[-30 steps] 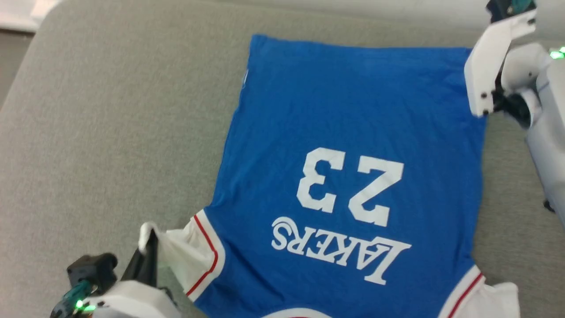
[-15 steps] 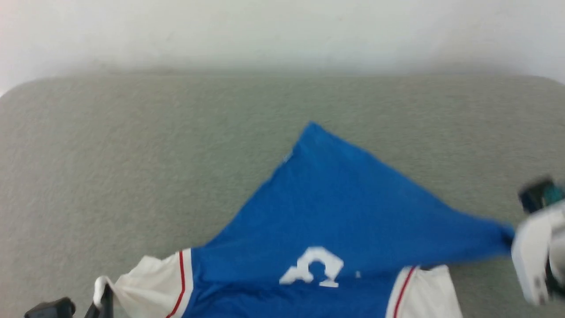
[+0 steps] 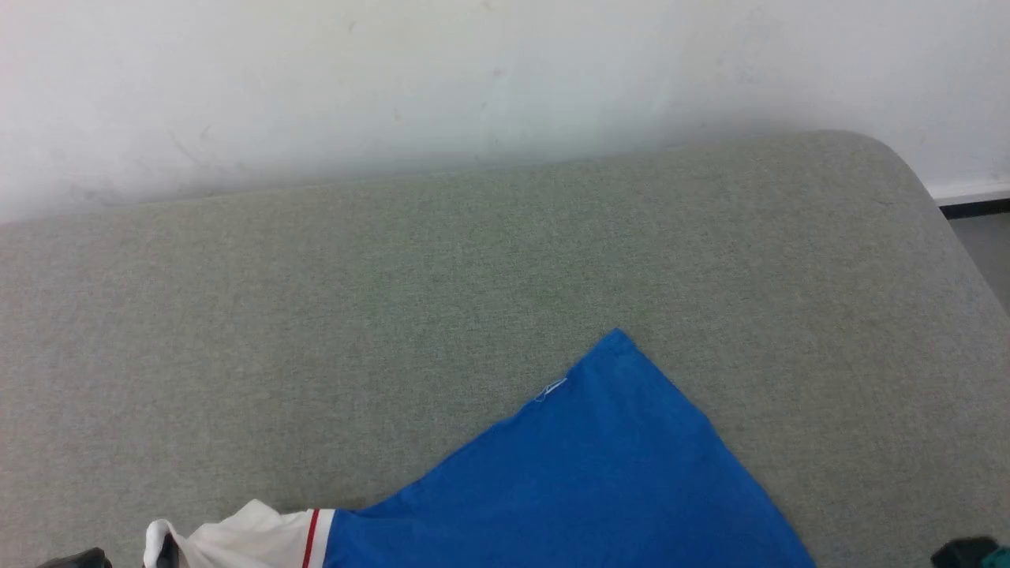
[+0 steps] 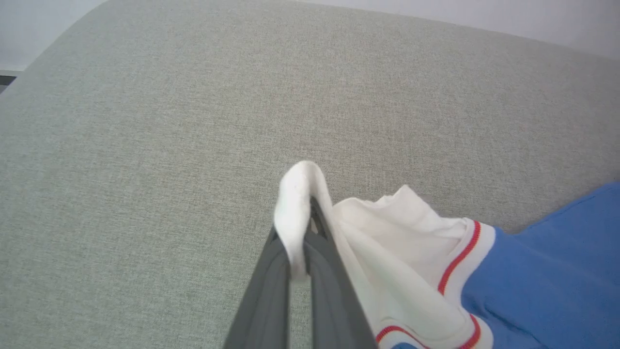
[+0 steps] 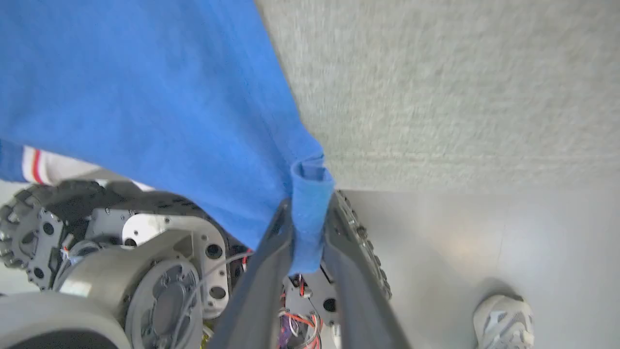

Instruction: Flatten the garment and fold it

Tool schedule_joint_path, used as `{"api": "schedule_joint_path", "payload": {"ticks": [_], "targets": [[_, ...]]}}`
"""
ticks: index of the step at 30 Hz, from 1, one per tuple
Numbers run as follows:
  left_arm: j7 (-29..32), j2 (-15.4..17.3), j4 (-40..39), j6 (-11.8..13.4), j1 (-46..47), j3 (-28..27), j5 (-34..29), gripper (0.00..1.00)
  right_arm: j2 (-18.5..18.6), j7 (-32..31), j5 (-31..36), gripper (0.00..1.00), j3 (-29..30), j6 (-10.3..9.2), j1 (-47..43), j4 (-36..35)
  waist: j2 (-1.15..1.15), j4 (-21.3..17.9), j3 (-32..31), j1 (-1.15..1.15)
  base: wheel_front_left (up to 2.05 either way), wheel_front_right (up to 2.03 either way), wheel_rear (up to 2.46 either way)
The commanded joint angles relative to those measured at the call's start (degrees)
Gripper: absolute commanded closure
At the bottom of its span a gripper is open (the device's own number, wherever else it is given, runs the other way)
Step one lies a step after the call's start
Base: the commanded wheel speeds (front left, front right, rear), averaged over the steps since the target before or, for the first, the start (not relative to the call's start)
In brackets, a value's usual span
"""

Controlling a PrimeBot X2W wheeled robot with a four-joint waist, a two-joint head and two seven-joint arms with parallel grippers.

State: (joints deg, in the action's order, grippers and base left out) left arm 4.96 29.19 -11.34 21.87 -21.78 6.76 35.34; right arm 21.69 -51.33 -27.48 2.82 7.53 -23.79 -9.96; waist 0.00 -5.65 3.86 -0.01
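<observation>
**Head view.** The garment (image 3: 584,481) lay at the near edge of a grey-green upholstered surface (image 3: 394,315). One blue corner pointed toward the far white wall (image 3: 394,95). A white sleeve (image 3: 245,536) with red-striped trim trailed at the near left.

**Left wrist view.** The left gripper (image 4: 310,228) had its dark fingers pressed together on the sleeve's white cloth, a fold of which draped over the fingertips. The blue body lay to the right on the surface.

**Right wrist view.** The right gripper (image 5: 307,213) pinched a rolled fold of the blue hem between its fingers. From there the cloth stretched to the surface, passing above the robot's wheeled base (image 5: 145,261). A person's pale shoe (image 5: 503,320) stood on the grey floor (image 5: 460,232).
</observation>
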Motion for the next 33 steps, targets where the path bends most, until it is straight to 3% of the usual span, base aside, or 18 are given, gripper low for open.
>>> {"api": "schedule_joint_path", "payload": {"ticks": [1,4,8,9,12,16,19,23,33], "targets": [[-0.03,0.37,0.15,0.49,-0.20,-0.24,0.10,1.00,-1.51,1.56,-0.76,0.00,1.52,-0.04,1.43,-1.52,0.00,-0.44,0.27,0.01,0.00,0.00,0.00],[0.20,0.65,-0.08,0.54,0.28,-0.18,-0.02,1.00,-2.85,7.43,-0.70,0.00,3.16,-0.04,5.00,-3.08,0.00,-0.41,0.66,0.01,0.00,0.00,0.00],[0.25,0.79,-1.14,0.88,0.86,-0.11,-0.34,1.00,-5.46,19.95,0.75,0.00,5.51,-0.04,12.67,-1.34,0.00,0.12,1.84,0.01,0.00,0.00,0.00],[0.25,0.79,-1.14,0.88,0.86,-0.11,-0.34,1.00,-5.46,19.95,0.75,0.00,5.51,-0.04,12.67,-1.34,0.00,0.12,1.84,0.01,0.00,0.00,0.00],[0.16,0.67,-2.12,1.01,2.22,0.38,-0.87,1.00,-6.06,27.67,1.73,0.00,3.13,-0.04,19.13,2.57,0.00,0.79,3.25,0.01,0.00,0.00,0.00],[0.16,0.41,-3.21,1.08,4.39,1.35,-1.67,1.00,-6.36,32.45,2.70,0.00,-3.25,-0.04,28.07,9.91,0.00,1.64,4.91,0.01,0.00,0.00,0.00],[0.01,-0.02,-3.99,1.06,6.11,2.31,-2.33,1.00,-6.24,31.55,2.53,0.00,-9.70,-0.04,34.29,15.96,0.00,2.52,5.91,0.01,0.00,0.00,0.00],[-0.33,-0.93,-4.79,1.08,8.26,3.71,-3.14,1.00,-5.97,25.87,-0.14,0.00,-18.07,-0.04,41.52,23.30,0.00,3.91,7.11,0.01,0.00,0.00,0.00],[-1.56,-2.51,-4.16,-0.10,12.10,5.62,-3.36,1.00,-6.48,19.53,-4.64,0.00,-28.99,-0.04,55.40,37.37,0.00,6.67,10.27,0.01,0.00,0.00,0.00]]}}
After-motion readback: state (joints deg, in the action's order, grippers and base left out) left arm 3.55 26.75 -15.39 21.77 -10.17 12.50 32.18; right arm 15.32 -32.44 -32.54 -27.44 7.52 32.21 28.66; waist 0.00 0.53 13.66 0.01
